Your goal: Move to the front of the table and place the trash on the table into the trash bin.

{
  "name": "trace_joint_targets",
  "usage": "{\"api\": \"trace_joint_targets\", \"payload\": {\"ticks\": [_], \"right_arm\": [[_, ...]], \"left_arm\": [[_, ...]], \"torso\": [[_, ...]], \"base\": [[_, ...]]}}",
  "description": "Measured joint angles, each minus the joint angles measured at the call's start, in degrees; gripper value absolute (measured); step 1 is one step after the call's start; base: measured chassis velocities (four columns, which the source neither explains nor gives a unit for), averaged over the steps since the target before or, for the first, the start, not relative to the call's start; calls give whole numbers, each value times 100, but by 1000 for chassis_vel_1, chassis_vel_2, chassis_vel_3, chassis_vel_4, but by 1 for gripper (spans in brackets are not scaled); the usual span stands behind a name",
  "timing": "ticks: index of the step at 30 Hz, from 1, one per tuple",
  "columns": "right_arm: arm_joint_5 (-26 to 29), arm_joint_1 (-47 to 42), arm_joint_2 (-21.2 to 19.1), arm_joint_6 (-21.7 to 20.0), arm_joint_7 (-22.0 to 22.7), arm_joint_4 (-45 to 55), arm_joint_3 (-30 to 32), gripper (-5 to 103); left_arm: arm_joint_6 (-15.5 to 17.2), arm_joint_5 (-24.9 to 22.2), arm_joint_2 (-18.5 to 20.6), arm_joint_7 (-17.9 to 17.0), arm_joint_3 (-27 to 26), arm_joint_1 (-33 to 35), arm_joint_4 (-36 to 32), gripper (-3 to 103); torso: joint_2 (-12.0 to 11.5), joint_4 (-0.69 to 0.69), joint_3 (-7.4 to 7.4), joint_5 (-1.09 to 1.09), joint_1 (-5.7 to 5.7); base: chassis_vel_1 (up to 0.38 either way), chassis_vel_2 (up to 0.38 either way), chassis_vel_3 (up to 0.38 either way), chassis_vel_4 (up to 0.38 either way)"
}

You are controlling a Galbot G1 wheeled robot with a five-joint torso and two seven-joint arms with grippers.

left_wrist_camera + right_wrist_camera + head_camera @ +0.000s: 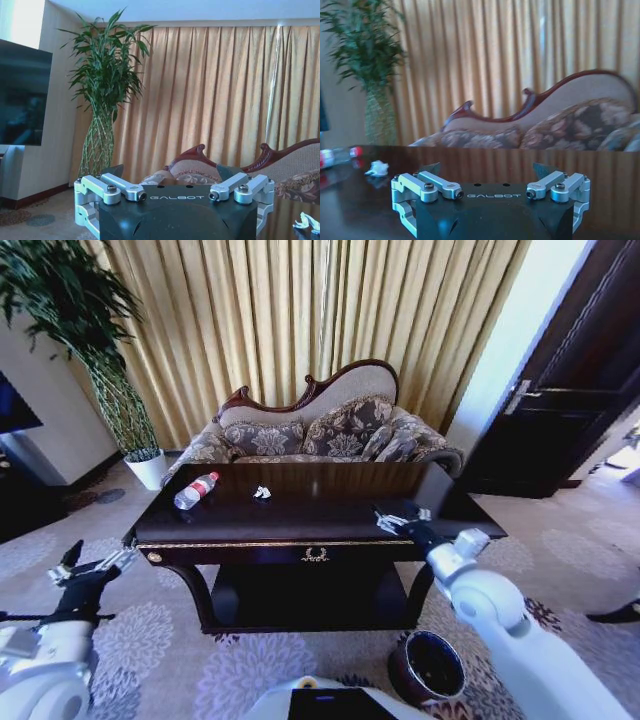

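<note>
1. The trash is lying on the left half of the worktop [330,525]: a clear bottle [196,490] with a red cap is resting on its side near the left end, and a small white scrap [262,493] is sitting just to its right, apart from it. In the right wrist view the scrap [378,168] and the bottle [335,156] are showing across the glossy dark surface.
2. The bin [432,668] is standing on the carpet by the worktop's front right leg, close to the robot's base.
3. The right claw [398,521] is reaching over the right part of the worktop, released, its fingers spread and holding nothing, well apart from the trash.
4. The left claw [88,566] is hanging off the worktop's left front corner, also spread wide and empty.
5. The step in hand looks like the approach to a first pick. To do it well, the working claw should be travelling low and level toward one item, centring it between the fingers before closing. The bottle, lying on its side and likely to roll, is best gripped across its body.
</note>
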Motion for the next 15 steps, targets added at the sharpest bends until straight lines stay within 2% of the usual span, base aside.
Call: {"api": "trace_joint_targets", "payload": {"ticks": [2, 6, 7, 8, 9, 12, 13, 14, 15], "right_arm": [[160, 208, -161, -64, 0, -96, -181, 100], [585, 1376, -702, -136, -10, -534, -1049, 100], [585, 1376, -702, -136, -10, -534, -1049, 100], [712, 1849, -822, -155, -15, -667, -1398, 100], [712, 1849, -822, -155, -15, -667, -1398, 100], [1043, 2741, -939, -191, -13, -917, -2227, 100], [1043, 2741, -939, -191, -13, -917, -2227, 100], [1171, 3271, -944, -199, -13, -1058, -2739, 100], [1212, 3523, -941, -200, -15, -1123, -2968, 100]], "left_arm": [[0, 1, 0, 0, -6, -8, -7, 100], [25, 7, 15, -5, -1, -25, -54, 100], [25, 7, 15, -5, -1, -25, -54, 100], [36, 18, 10, -6, 25, -16, -73, 100], [36, 18, 10, -6, 25, -16, -73, 100], [45, 28, 0, -9, 60, 10, -111, 100], [45, 28, 0, -9, 60, 10, -111, 100], [46, 28, 15, -9, 62, 18, -130, 100], [46, 28, 20, -7, 60, 20, -136, 100]], "torso": [[0, -1, 0, -1, 0], [0, -2, 0, 1, 0], [0, -2, 0, 1, 0], [-1, -1, 1, -1, 1], [-1, -1, 1, -1, 1], [0, -2, 1, -1, 2], [0, -2, 1, -1, 2], [0, -3, 0, 0, 1], [0, -3, 1, 0, 1]], "base": [[0, 0, 0, 0], [0, 0, 0, 0], [0, 0, 0, 0], [0, 0, 0, 0], [0, 0, 0, 0], [0, 0, 0, 0], [0, 0, 0, 0], [0, 0, 0, 0], [0, 0, 0, 0]]}}
